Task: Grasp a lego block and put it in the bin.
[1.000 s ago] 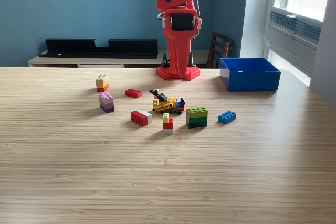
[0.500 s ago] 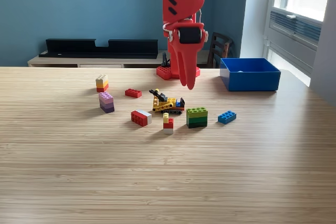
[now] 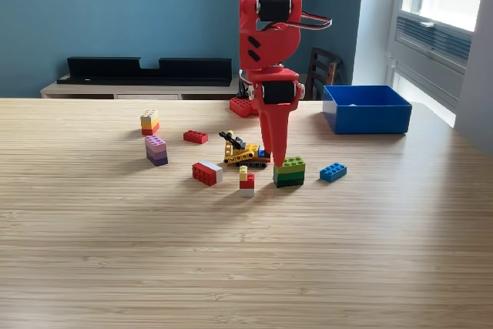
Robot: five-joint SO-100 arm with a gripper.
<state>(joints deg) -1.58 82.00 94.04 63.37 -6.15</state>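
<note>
You are at the very start: no block is in your gripper (image 3: 278,161), and all the blocks in view lie loose on the wooden table (image 3: 231,267). Whether anything already lies in the bin (image 3: 367,109) cannot be told, since its near wall hides most of the floor.

The red fingers point straight down at centre frame, tips just at the upper left corner of the green block stack (image 3: 289,172); they look pressed together, but from this angle you cannot tell for sure whether the jaws are parted.

The green stack is lime on top and darker green beneath, studs up, sitting square on the table. Just to its right lies a small blue brick (image 3: 333,172); to its left are a red-and-yellow piece (image 3: 246,180) and a small yellow vehicle (image 3: 246,152).

The bin is a blue, low-walled open box at the upper right, well apart from the blocks. Grasping, lifting, carrying and releasing are all left.
</note>
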